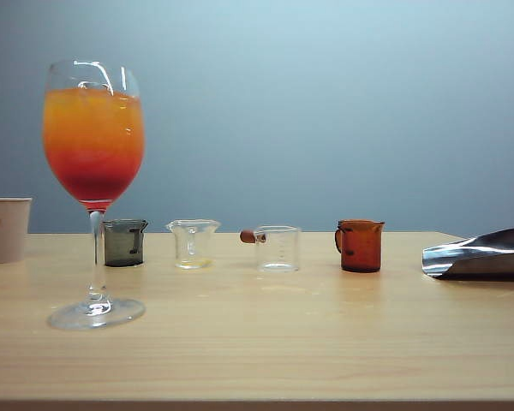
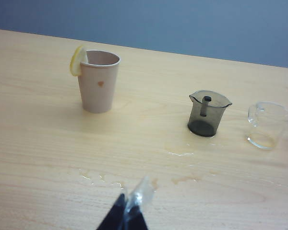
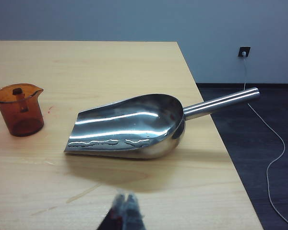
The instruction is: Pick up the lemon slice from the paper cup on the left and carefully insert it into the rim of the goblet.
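Observation:
The goblet (image 1: 93, 128) stands at the left of the exterior view, its drink orange over red. The off-white paper cup (image 2: 98, 81) stands upright on the table, cut by the far left edge of the exterior view (image 1: 4, 227). The lemon slice (image 2: 78, 61) sits wedged on the cup's rim. My left gripper (image 2: 129, 202) hangs well short of the cup, shut, with nothing between its fingers. My right gripper (image 3: 125, 199) is shut and empty too, near a steel scoop (image 3: 129, 125). Neither gripper shows in the exterior view.
A row of small jugs stands behind the goblet: grey (image 1: 124, 241), clear (image 1: 193, 243), clear with a brown handle (image 1: 277, 247), amber (image 1: 360, 245). The scoop (image 1: 480, 253) lies at the right, near the table's edge (image 3: 221, 143). Wet patches (image 2: 182, 153) mark the wood.

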Motion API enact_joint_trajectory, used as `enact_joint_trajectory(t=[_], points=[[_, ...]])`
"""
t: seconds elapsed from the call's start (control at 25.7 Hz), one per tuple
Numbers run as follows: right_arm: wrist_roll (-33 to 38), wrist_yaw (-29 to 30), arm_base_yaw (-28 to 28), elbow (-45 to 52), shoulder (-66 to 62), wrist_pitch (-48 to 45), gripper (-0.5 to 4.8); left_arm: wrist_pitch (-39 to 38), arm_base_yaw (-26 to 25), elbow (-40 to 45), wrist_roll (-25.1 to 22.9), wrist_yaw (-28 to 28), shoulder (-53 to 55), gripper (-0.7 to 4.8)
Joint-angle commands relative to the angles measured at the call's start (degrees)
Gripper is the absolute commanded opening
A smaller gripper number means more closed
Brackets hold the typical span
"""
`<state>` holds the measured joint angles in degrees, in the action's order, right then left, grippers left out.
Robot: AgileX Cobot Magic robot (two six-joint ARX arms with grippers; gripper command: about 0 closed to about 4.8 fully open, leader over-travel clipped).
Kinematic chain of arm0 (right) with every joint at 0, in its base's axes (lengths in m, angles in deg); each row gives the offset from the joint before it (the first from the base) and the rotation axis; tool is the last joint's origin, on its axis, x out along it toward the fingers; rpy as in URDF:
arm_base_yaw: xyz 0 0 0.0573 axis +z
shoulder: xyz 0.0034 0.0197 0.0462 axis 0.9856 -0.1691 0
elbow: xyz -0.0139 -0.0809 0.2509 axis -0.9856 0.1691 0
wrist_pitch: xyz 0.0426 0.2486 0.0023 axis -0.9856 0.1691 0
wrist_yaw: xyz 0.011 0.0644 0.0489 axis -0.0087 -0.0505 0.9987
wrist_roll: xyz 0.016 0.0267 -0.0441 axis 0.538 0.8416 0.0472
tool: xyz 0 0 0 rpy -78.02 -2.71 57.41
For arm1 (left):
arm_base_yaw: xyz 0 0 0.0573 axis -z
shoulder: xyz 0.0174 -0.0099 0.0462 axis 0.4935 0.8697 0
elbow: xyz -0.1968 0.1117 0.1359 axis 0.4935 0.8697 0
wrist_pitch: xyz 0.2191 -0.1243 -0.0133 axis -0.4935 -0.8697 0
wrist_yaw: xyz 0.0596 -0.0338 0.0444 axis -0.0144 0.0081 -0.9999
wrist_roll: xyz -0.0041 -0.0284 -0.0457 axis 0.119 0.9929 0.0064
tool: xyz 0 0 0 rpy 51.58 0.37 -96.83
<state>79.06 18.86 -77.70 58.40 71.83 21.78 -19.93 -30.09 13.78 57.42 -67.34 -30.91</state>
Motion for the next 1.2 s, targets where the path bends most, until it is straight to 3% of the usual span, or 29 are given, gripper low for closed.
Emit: enact_joint_trajectory(t=[0.04, 0.31, 0.47, 0.7, 0.86, 1.01, 1.2], points=[[0.1, -0.2, 0.0, 0.2, 0.0, -1.2, -0.06, 0.4, -0.1, -0.2, 0.0, 0.0, 0.0, -0.05], [0.9, -0.2, 0.0, -1.3, 0.0, -2.9, -0.06, 0.1, -0.1, -1.6, 0.0, -1.2, 0.0, -0.05], [7.6, -0.4, 0.0, -11.1, -0.2, 1.8, -0.06, -4.0, -0.1, -9.5, 0.8, -1.1, 0.1, -0.05], [7.8, 4.3, 0.0, -25.0, -9.1, 3.4, -0.06, -5.1, -0.1, -16.9, 1.0, -0.7, 5.1, -0.05], [7.8, 8.4, 0.0, -31.5, -16.0, 2.1, -0.06, -2.2, -0.1, -19.3, 0.9, 0.5, 12.0, -0.06], [7.8, 12.1, 0.0, -38.8, -23.1, 1.0, -0.06, 1.2, -0.2, -21.7, -3.3, 1.7, 20.5, -0.06], [7.7, 16.1, 0.1, -46.3, -30.4, 0.8, -0.06, 10.0, -1.4, -25.4, -5.2, 2.0, 35.7, -0.05]])
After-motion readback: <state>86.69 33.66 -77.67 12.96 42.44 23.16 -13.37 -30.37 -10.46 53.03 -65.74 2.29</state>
